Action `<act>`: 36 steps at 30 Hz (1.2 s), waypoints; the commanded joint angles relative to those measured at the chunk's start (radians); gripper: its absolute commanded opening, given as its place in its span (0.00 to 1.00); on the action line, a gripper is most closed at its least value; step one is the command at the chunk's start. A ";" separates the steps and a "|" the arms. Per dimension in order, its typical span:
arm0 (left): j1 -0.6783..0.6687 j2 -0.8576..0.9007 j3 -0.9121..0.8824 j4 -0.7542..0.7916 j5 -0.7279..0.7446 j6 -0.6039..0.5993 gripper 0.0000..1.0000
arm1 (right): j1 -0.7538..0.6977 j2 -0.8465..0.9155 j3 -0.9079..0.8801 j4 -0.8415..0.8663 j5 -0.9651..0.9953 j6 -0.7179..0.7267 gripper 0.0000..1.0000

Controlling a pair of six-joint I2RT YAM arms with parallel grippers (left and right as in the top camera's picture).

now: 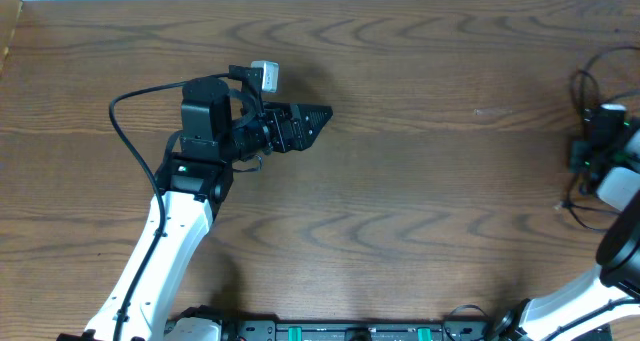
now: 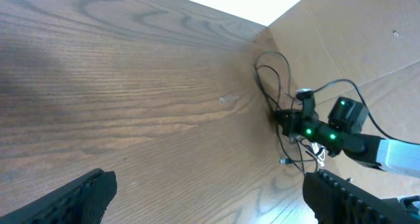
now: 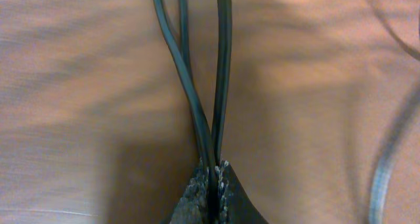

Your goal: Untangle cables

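While my right fingers [image 3: 193, 191] clamp the black cables [image 3: 223, 66] at far right of frame, I should pull gently; my left fingers [image 2: 79, 198] hang wide apart, empty.

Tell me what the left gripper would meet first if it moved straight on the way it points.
Ahead of the left gripper lies bare table; first, probably, the cables held by the right gripper, though depth is unclear.

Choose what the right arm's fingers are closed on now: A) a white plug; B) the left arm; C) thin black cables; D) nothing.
C: in the right wrist view, the right fingers pinch thin black cables that run up from between them.
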 commanded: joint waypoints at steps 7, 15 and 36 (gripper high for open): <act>-0.003 0.000 0.011 0.002 -0.006 0.013 0.96 | -0.100 0.021 -0.018 0.032 0.002 0.042 0.17; -0.003 0.000 0.011 0.002 -0.006 0.014 0.96 | -0.099 0.010 -0.015 0.040 0.000 0.099 0.99; -0.003 0.000 0.011 0.002 -0.006 0.014 0.96 | 0.260 -0.619 -0.015 -0.337 -0.103 0.348 0.99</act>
